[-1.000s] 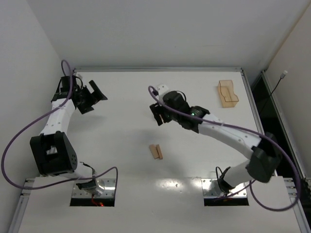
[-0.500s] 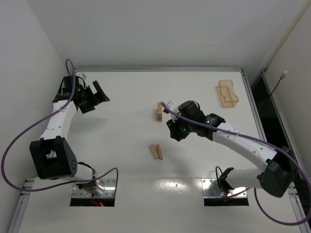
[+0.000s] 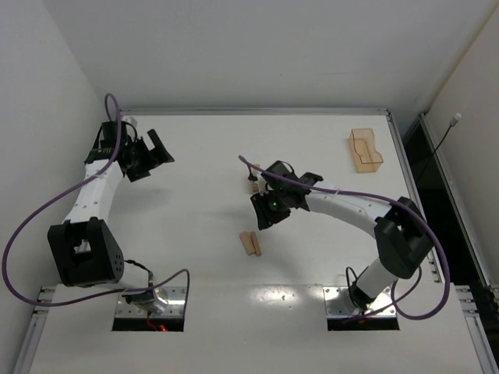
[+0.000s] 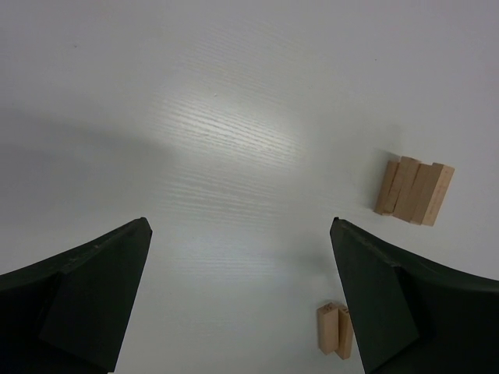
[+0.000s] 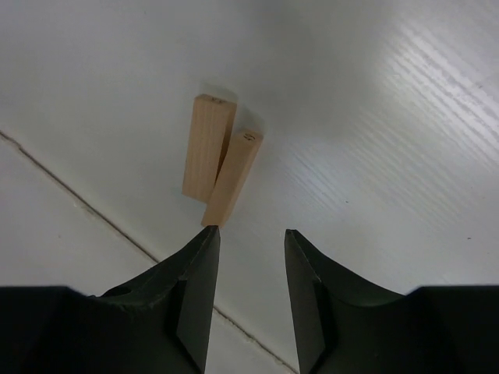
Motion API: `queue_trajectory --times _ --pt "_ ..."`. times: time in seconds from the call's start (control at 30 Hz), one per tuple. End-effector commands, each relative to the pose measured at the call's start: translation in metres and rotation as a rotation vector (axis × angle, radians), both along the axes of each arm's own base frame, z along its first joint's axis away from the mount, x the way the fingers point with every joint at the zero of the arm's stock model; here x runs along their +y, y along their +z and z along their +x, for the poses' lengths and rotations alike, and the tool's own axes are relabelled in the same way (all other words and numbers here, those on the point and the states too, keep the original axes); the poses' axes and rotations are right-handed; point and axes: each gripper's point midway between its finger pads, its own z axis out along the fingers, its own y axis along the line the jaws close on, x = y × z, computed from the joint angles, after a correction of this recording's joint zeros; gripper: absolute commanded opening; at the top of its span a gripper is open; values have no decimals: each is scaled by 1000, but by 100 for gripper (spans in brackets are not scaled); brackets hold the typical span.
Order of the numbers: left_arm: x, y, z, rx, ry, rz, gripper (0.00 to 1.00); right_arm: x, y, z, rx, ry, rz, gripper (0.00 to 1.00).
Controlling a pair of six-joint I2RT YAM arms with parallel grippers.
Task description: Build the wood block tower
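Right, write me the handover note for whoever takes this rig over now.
Left gripper: wide open, empty, parked at the far left, away from the blocks.
Right gripper: jaws partly open, empty, hovering just short of the two loose wood blocks.
Tower: small stack started mid-workspace; layer count unclear.
Done: first blocks stacked.
Left: grasp the loose pair, lying side by side nearer the robot, and add them crosswise.
Orange tray sits far right.

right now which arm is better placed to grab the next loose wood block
Right. The right tool, open, hangs just short of the two loose wood blocks, which lie straight ahead in its wrist view. The left tool is far off to the left.
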Motion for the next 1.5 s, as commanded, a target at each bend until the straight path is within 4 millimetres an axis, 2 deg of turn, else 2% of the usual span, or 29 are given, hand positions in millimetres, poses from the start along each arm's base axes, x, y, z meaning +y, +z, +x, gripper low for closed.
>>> queue_trajectory --times 0.0,0.17,0.4,0.5,0.6,0.7,0.9,0.97,1.1,1.17,1.2,1.3,1.47 --pt "4 16 10 -48 12 23 100 -4 -15 -2 -59 59 -93 36" --pt "4 10 11 -41 12 22 100 -12 -39 -11 -55 81 -179 32" --pt "4 8 12 -42 12 22 100 4 -60 -16 -28 145 -287 32" --pt "4 8 12 -42 12 22 100 7 -61 -15 -36 152 -294 34" --pt "4 3 10 -35 12 21 100 17 -47 -18 -79 168 -249 35" --pt "2 3 10 -34 12 8 100 17 -45 -22 -102 188 -259 36" --pt "2 0 8 -25 12 6 100 23 -24 -20 -160 198 -234 37" --pt "1 -5 6 -15 12 5 100 36 -12 -21 -192 224 -204 39" --pt "2 -3 8 -24 12 6 100 41 -16 -29 -157 239 -198 43" --pt "2 -3 8 -24 12 6 100 41 -26 -33 -124 252 -207 43" --pt "2 -3 8 -24 12 6 100 44 -23 -31 -130 251 -200 43" --pt "3 -4 8 -23 18 13 100 41 -33 -34 -96 248 -233 43" --pt "3 -4 8 -21 25 6 100 34 -40 -26 -91 214 -259 43"
